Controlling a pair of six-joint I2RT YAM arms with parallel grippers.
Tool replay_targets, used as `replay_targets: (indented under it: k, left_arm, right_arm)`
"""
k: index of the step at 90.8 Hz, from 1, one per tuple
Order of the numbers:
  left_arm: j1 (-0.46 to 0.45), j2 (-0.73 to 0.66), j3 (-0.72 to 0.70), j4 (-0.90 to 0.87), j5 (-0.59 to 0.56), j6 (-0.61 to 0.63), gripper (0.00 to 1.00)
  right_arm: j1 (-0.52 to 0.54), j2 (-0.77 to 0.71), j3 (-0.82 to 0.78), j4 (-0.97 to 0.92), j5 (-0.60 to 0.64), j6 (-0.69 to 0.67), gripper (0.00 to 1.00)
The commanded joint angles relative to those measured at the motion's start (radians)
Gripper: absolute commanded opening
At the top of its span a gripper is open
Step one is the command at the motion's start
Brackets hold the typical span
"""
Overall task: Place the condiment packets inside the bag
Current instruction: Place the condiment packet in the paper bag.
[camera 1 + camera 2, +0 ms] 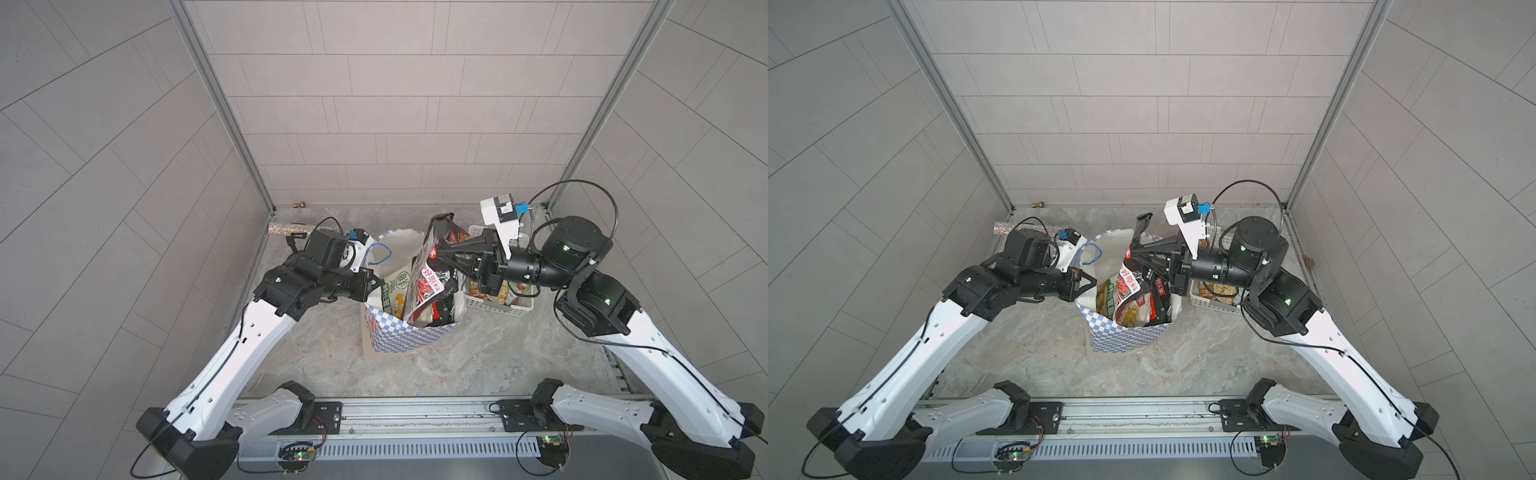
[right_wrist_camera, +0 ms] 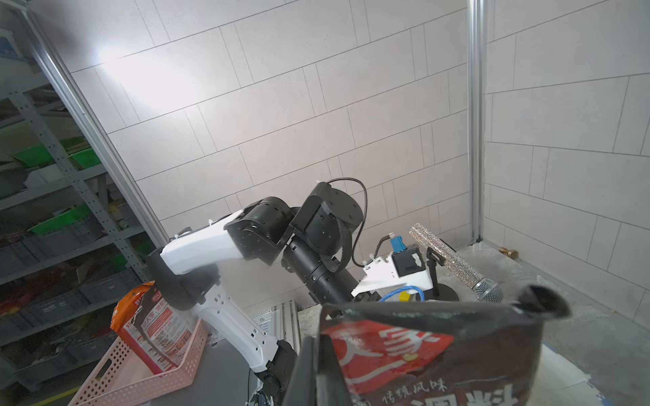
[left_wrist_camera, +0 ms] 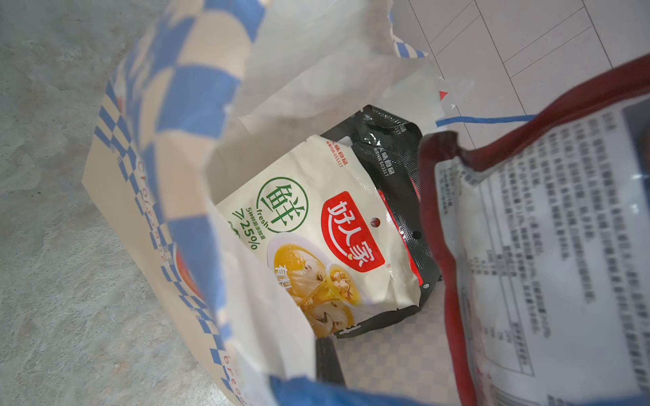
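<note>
Your right gripper (image 1: 437, 252) is clamped on a black-and-red packet (image 1: 428, 286), gripping it high on one edge with the jaws tight on the film. The packet stands near upright, slightly tilted, over the bag (image 1: 409, 336). Its lower end is down inside the mouth and its top corner sticks up well above the rim. Both top views agree, see gripper (image 1: 1134, 255), packet (image 1: 1129, 286) and bag (image 1: 1125, 338). The right wrist view shows the packet's printed red-and-black face (image 2: 422, 351) close up, and the left wrist view shows its red-edged back with small print (image 3: 545, 246) hanging in the opening. Your left gripper (image 1: 376, 286) is pinched closed on the bag's left rim. One dark finger (image 3: 327, 358) shows inside the white lining, and the other is hidden behind the paper wall. The bag stands upright on the table (image 1: 332, 365), between the two arms, mouth open. Already inside are a white-green packet (image 3: 316, 239) leaning against the left wall and a black packet (image 3: 394, 158) right behind it and touching it. The white-green one also shows from above (image 1: 395, 293). The white basket (image 1: 498, 307) sits just beside the bag on your right side, under the right wrist. It has more packets in it, but most are covered by the arm, so you can't count them.
</note>
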State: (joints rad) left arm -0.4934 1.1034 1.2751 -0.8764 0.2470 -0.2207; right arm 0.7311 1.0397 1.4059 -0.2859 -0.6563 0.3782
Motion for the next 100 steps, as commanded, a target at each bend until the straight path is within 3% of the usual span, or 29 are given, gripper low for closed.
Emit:
replay_targets:
  k: [1, 41, 55, 72, 83, 100]
  left_arm:
    - [-0.001, -0.016, 0.000, 0.124, 0.034, 0.041, 0.00]
    - [-0.001, -0.013, -0.019, 0.105, 0.056, 0.043, 0.00]
    - [-0.001, 0.003, -0.009, 0.090, 0.002, 0.027, 0.00]
    - [-0.001, 0.007, -0.021, 0.099, -0.016, 0.014, 0.00]
    - [-0.001, 0.008, -0.023, 0.106, -0.008, 0.009, 0.00]
    - [-0.001, 0.008, -0.031, 0.106, 0.014, 0.018, 0.00]
  right_arm:
    - [0.003, 0.025, -0.007, 0.071, -0.003, -0.005, 0.00]
    - [0.001, 0.197, 0.052, 0.028, 0.001, -0.086, 0.00]
    - [0.013, 0.167, -0.105, 0.173, -0.070, 0.047, 0.00]
    - [0.021, 0.099, -0.380, 0.349, -0.017, 0.264, 0.00]
    - [0.021, 0.086, -0.469, 0.291, 0.048, 0.286, 0.00]
    - [0.021, 0.106, -0.425, 0.112, 0.082, 0.225, 0.00]
